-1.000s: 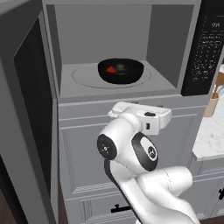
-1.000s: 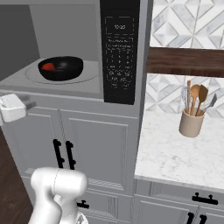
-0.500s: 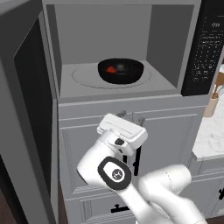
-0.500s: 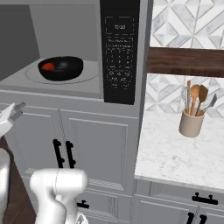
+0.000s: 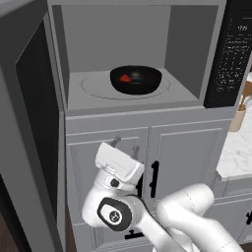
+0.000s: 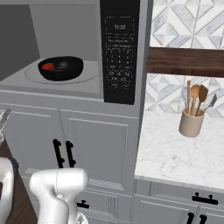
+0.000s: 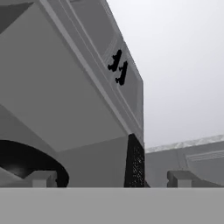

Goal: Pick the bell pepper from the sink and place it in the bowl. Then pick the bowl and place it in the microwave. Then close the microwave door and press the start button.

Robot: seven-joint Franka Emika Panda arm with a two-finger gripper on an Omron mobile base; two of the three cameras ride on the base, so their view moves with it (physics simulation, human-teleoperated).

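One bowl (image 5: 136,79), glossy black, sits on turntable (image 5: 98,88) inside microwave (image 5: 123,54), bell pepper (image 5: 125,78) lying in it at left side. Microwave door (image 5: 32,123) swung wide open at left, dark window edge-on. Control panel (image 6: 120,52) at right of cavity. Gripper (image 5: 126,146) low, in front of grey cabinet doors (image 5: 147,167) below microwave, fingers pointing up, spread wide, nothing between them. Utensil crock (image 6: 192,122) on marble counter (image 6: 175,153), far right.

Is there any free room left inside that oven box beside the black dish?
Some. The bowl with the bell pepper fills the turntable's middle inside the microwave; bare floor borders it on both sides. Roomier: the marble counter before the utensil crock.
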